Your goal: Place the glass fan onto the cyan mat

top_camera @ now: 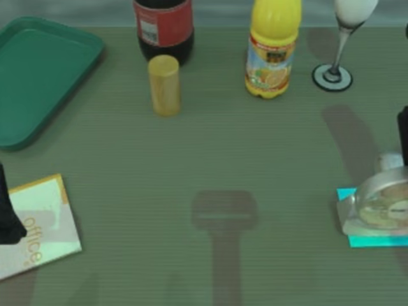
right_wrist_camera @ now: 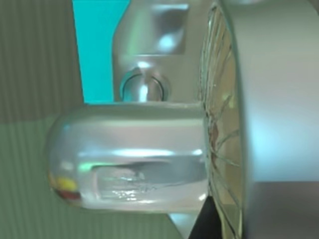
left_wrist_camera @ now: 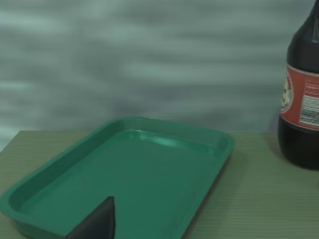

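The glass fan stands at the table's right edge on the cyan mat, which shows beneath its clear base. My right arm comes in over it from the right border, mostly out of frame. The right wrist view is filled by the fan: its silvery rear housing, wire grille and ring, with a strip of the cyan mat behind. One dark finger presses beside the housing and the other is hidden, so the gripper looks shut on the fan. My left gripper is parked at the left edge and open, with one finger showing.
A dark green tray lies at the back left. Along the back stand a cola bottle, a yellow cylinder, an orange juice bottle and a wine glass. A book lies front left.
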`<state>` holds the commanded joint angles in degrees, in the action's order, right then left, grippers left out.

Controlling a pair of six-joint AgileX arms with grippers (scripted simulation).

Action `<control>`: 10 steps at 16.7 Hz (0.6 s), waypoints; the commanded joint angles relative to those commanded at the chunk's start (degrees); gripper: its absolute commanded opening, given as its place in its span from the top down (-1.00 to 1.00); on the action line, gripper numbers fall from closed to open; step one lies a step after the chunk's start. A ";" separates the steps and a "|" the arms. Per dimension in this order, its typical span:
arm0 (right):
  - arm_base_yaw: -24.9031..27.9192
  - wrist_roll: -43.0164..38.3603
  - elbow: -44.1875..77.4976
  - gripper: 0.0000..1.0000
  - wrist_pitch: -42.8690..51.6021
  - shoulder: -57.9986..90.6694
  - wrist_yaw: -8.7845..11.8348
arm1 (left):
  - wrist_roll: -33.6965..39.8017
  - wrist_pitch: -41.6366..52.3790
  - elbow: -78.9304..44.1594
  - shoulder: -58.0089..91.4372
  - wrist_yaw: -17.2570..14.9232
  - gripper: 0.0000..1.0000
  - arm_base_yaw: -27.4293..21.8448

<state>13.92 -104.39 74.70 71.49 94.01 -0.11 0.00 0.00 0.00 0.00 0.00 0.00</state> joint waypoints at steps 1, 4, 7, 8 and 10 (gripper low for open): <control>0.00 0.00 0.00 -0.21 0.00 0.00 0.00 | 0.00 0.00 0.00 0.00 0.00 -1.00 0.00; 0.00 0.00 0.00 -0.66 0.00 0.00 0.00 | 0.00 0.00 0.00 0.00 0.00 -1.00 0.00; 0.00 0.00 0.00 -1.00 0.00 0.00 0.00 | 0.00 0.00 0.00 0.00 0.00 -1.00 0.00; 0.00 0.00 0.00 -1.00 0.00 0.00 0.00 | 0.00 0.00 0.00 0.00 0.00 -1.00 0.00; 0.00 0.00 0.00 -1.00 0.00 0.00 0.00 | 0.00 0.00 0.00 0.00 0.00 -1.00 0.00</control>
<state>13.92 -104.39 74.70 71.49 94.01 -0.11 0.00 0.00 0.00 0.00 0.00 0.00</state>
